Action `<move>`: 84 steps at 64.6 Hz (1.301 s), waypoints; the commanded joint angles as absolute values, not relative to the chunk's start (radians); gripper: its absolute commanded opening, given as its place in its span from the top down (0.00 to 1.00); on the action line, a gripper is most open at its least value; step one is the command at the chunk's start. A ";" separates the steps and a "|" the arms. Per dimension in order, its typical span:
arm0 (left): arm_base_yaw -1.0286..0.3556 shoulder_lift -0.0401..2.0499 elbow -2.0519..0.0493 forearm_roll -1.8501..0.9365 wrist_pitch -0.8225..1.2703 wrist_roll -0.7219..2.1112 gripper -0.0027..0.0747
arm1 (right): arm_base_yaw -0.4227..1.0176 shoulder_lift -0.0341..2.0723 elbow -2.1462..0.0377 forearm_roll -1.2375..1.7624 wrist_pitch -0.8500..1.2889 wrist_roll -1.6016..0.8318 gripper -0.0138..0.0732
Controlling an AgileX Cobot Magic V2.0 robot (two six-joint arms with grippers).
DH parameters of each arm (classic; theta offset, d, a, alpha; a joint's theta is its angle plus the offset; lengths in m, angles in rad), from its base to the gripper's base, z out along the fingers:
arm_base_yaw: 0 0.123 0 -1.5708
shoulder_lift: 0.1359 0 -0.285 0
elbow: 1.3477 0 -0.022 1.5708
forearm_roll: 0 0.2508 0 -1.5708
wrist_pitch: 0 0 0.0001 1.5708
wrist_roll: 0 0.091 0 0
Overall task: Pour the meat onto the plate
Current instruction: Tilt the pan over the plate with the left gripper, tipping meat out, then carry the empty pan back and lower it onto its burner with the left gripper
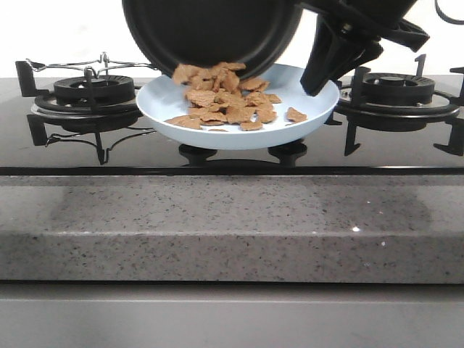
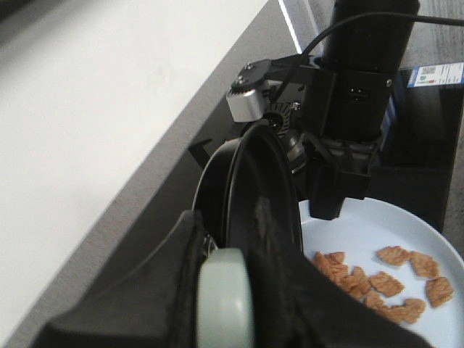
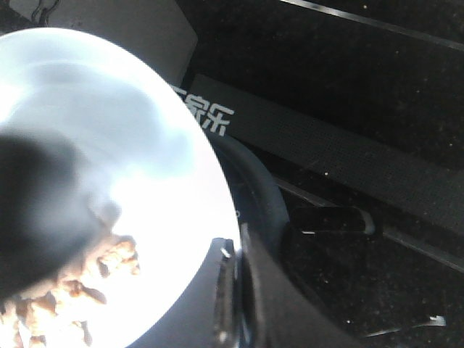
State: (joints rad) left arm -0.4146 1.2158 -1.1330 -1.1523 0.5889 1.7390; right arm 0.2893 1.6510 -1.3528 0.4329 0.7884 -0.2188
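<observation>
The black frying pan is tipped steeply over the pale blue plate. Tan meat slides off the pan's lip into a heap on the plate. In the left wrist view my left gripper is shut on the pan's pale green handle, with the pan edge-on beyond it. My right gripper is shut on the plate's right rim and holds it just above the hob. The right wrist view shows the right gripper clamped on the plate's rim, with meat inside.
Gas burners with black grates stand to the left and right of the plate. Two knobs sit under it on the black glass hob. A grey stone counter edge runs along the front.
</observation>
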 commanded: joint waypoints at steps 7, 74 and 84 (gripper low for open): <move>-0.422 1.162 -1.165 -1.206 0.557 1.771 0.99 | 0.289 1.599 -1.378 0.460 0.752 -0.229 0.91; -0.086 1.197 -1.169 -1.466 0.393 1.205 0.99 | 0.289 1.599 -1.378 0.460 0.752 -0.229 0.91; 0.094 1.267 -1.169 -1.564 0.565 1.105 0.99 | 0.289 1.599 -1.378 0.460 0.752 -0.229 0.91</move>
